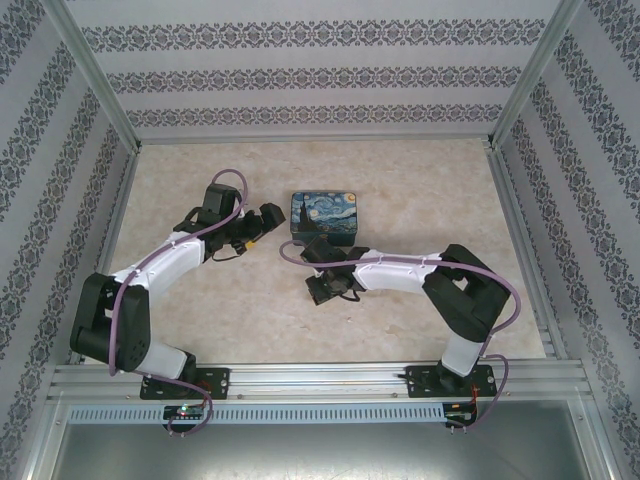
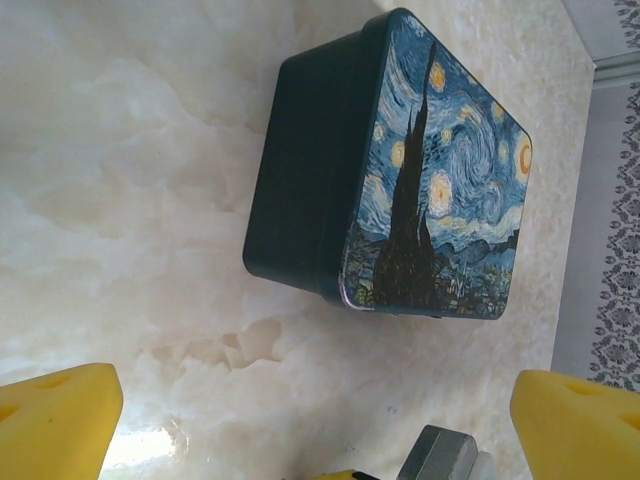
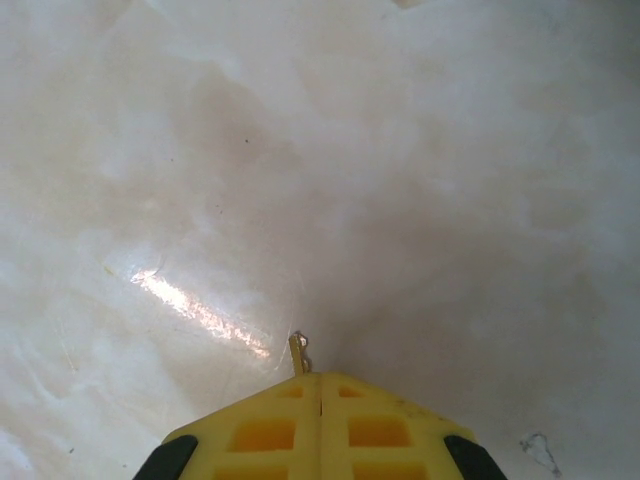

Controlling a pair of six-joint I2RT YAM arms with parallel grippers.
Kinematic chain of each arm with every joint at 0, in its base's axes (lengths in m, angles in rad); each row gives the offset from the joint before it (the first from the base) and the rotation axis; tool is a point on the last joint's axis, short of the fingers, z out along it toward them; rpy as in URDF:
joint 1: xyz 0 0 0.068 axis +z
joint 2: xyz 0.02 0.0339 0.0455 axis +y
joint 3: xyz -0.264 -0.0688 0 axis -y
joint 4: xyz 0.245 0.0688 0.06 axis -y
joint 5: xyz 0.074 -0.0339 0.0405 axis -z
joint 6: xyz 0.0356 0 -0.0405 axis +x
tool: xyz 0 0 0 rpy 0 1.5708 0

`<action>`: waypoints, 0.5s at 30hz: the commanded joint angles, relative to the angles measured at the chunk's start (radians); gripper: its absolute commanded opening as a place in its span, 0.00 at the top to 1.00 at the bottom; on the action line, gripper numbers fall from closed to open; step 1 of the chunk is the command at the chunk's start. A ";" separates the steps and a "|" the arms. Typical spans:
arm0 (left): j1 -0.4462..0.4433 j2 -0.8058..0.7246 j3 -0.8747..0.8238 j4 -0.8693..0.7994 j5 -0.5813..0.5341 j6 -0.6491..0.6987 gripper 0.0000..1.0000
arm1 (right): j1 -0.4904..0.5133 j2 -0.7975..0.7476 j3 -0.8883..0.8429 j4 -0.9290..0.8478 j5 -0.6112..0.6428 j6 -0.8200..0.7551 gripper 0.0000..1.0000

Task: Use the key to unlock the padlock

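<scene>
Right wrist: right hand (image 3: 320, 380) clenched on key (image 3: 298, 350), tip just protruding over desk (image 3: 450, 150). Left hand (image 2: 318, 410) released near tin (image 2: 400, 170). Keep key level, grip firm for insertion.

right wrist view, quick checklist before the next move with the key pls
1. Key gripped: ok. The right gripper is shut, and the tip of the key pokes out between its fingers.
2. Key orientation: cannot tell, too little of it shows.
3. Left gripper free: ok, its fingers are wide apart.
4. Padlock located: cannot tell. The grey piece near the left fingers is part of the right gripper.
5. Tin clearance: not ok, it stands close to both grippers.
</scene>
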 commanded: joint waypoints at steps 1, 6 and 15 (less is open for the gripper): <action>-0.033 0.019 0.096 -0.046 0.038 0.074 0.00 | -0.010 -0.021 -0.040 -0.021 -0.023 0.039 1.00; -0.053 0.037 0.129 -0.069 -0.002 0.054 0.00 | -0.026 -0.075 -0.061 0.004 -0.029 0.075 1.00; -0.053 0.037 0.065 0.057 0.019 -0.106 0.00 | -0.090 -0.201 -0.113 0.054 -0.076 0.150 1.00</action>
